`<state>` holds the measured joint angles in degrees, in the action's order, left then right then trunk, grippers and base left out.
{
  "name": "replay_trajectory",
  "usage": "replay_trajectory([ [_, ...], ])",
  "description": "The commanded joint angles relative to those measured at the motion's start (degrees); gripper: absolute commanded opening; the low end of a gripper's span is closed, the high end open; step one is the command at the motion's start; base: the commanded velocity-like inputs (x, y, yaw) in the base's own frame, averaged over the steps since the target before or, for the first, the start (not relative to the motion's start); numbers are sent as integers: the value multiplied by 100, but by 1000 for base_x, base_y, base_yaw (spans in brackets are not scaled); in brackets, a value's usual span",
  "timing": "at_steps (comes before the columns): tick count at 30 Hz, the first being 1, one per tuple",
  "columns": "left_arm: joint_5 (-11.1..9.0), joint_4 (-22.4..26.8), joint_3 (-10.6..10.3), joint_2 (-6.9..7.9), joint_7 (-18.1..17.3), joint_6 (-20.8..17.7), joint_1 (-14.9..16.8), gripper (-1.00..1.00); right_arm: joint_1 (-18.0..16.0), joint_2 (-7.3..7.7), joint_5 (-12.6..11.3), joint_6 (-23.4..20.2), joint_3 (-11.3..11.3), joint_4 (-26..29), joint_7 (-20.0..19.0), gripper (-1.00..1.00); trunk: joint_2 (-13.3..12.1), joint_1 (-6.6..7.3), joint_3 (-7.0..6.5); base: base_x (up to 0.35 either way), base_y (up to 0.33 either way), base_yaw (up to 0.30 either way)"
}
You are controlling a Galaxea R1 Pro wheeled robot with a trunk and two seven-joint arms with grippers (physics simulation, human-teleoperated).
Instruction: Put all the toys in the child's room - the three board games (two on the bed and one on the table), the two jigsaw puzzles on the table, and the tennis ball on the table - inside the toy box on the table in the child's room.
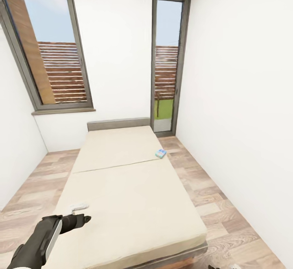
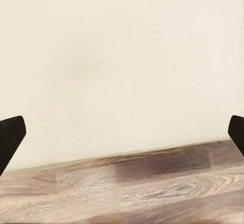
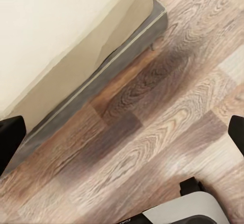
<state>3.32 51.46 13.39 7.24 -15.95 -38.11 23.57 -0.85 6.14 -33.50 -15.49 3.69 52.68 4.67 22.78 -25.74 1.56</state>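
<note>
Across the middle of the head view lies the bed (image 1: 122, 191), a low cream mattress on a grey padded frame, its headboard against the far white wall between two dark-framed windows. On the mattress near its right edge, about where the two mattress sections meet, rests a small blue board game (image 1: 160, 153), lying flat and well apart from the robot's arms. Wood-plank floor (image 1: 211, 204) runs along both sides of the bed.

At the lower left of the head view the left arm reaches over the near left corner of the mattress, ending in the left claw (image 1: 83, 219), whose dark tips point toward the bed's middle. The small pale shape just beyond the claw is part of the robot's own left wrist. In the left wrist view the two dark fingertips (image 2: 11, 135) stand at opposite edges of the frame, so the left claw is wide apart and holds nothing; between them show the cream mattress side and the plank floor.

The right wrist view likewise has its fingertips (image 3: 10, 137) spread to the frame's edges, wide and empty, above the floor beside the bed's grey frame corner.
</note>
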Motion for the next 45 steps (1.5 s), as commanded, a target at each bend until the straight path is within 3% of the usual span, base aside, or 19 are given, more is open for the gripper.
replay_trajectory([
  [1, 37, 5, 14, -3, -44, -25, 7, 100, -2, 2, -60, -31, -4, 29, 38, 100, 14, -4, 14, 27, -27, 265],
  [9, 37, 13, 8, -10, -34, -35, 7, 100, -2, 0, -56, -16, -29, 79, 44, 100, 14, -4, 42, 9, -68, 214],
  [22, 37, 14, 6, -68, -28, -43, 7, 100, 2, 1, -51, 19, -51, 100, 296, 100, 14, -4, 98, 1, -280, 19],
  [27, 32, 26, 6, -79, -69, -65, 7, 100, 22, 7, -61, -78, -78, 618, 303, 100, 14, -4, 102, 0, -300, 1],
  [29, 18, 53, 9, -78, -82, -79, 7, 100, 36, 8, -98, -291, -121, 1148, 304, 100, 14, -4, 103, 0, -301, 0],
  [31, -5, 86, 14, -68, -171, -148, 6, 100, 29, 1, -130, -1021, -153, 1884, 317, 100, 14, -4, 103, 0, -301, 0],
  [33, -11, 95, 17, -64, -309, -214, 6, 100, 14, -2, -133, -1474, -161, 2218, 322, 100, 14, -4, 103, 0, -301, 0],
  [36, -14, 107, 32, -38, -1212, -436, 5, 100, -195, -6, -142, -2566, -149, 3153, 345, 100, 14, -4, 103, 0, -301, 0],
  [38, -15, 112, 44, -14, -1668, -501, 3, 100, -261, -6, -143, -2787, -149, 3324, 353, 100, 14, -4, 104, 0, -301, 0],
  [39, -10, 114, 54, 29, -2164, -564, 2, 100, -321, -5, -150, -2950, -147, 3428, 357, 100, 14, -4, 104, 0, -295, 0],
  [42, -4, 117, 70, 138, -2921, -636, 5, 100, -380, -2, -167, -3117, -140, 3521, 349, 100, 14, -4, 104, 6, -274, 0],
  [45, -10, 131, 87, 358, -3868, -708, 9, 100, -422, 3, -233, -3274, -135, 3583, 328, 100, 14, -4, 104, 32, -212, 0],
])
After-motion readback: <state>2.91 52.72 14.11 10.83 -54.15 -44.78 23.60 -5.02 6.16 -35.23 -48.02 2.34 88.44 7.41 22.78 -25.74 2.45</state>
